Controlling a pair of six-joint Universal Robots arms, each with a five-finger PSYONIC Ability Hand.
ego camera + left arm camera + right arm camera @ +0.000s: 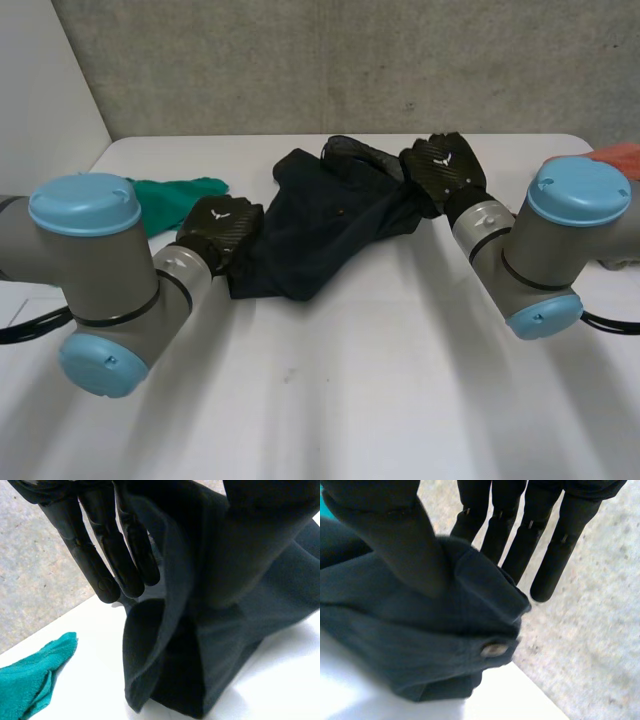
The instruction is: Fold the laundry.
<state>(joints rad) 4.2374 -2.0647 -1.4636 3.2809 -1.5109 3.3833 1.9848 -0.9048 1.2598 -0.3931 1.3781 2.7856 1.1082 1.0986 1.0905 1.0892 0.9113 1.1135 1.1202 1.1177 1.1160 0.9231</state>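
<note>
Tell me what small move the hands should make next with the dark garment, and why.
Probably draw both hands apart. The left hand and right hand each pinch an opposite end of the dark garment, which sags bunched between them on the table; stretching should flatten it.

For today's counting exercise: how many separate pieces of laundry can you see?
3. A central dark garment, held by the left hand and right hand; a green cloth beside the left arm; an orange cloth behind the right arm. Others may be hidden.
</note>
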